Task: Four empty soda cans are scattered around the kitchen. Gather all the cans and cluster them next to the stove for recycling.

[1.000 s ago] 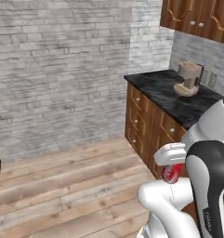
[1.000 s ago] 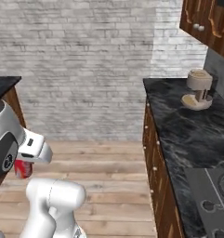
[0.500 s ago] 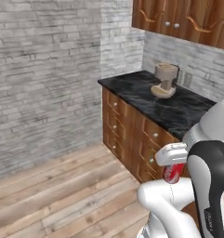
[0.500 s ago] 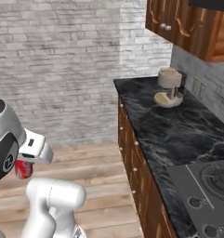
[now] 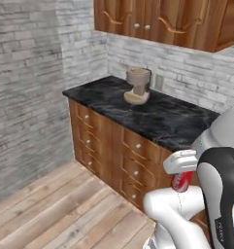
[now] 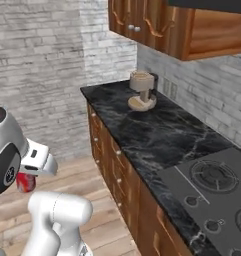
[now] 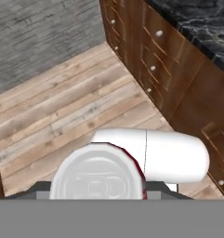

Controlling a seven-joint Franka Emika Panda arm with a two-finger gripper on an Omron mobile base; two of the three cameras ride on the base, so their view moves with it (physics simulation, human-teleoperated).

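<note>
While the arm is folded low in front of the base, the end effector (image 5: 181, 171) is clenched around a small red cylindrical soda can with a silvery-grey top (image 5: 180, 181), carried over the wood plank floor (image 5: 50, 214), short of and below the edge of the black veined marble counter (image 6: 157, 135). The flat black cooktop with round burner grates (image 6: 212, 185) is set into that counter. A beige coffee machine (image 6: 142, 90) stands further along the counter from the stove, towards the white-grey brick wall.

The main risk, as I judge it, is the lift: the can hangs lower than the counter top, in front of the brown wood cabinet drawers (image 5: 113, 151), so a swing towards the stove made before it is raised could knock it against the counter edge or a drawer front and twist it out of the grip. A second risk is setting it on a burner grate instead of the bare marble beside the stove, where it could tip.

In the hand view the silvery top (image 7: 98, 176) faces the camera nearly full on, so the can's long axis runs along the end effector's line of sight, its base pointing towards the floor.
</note>
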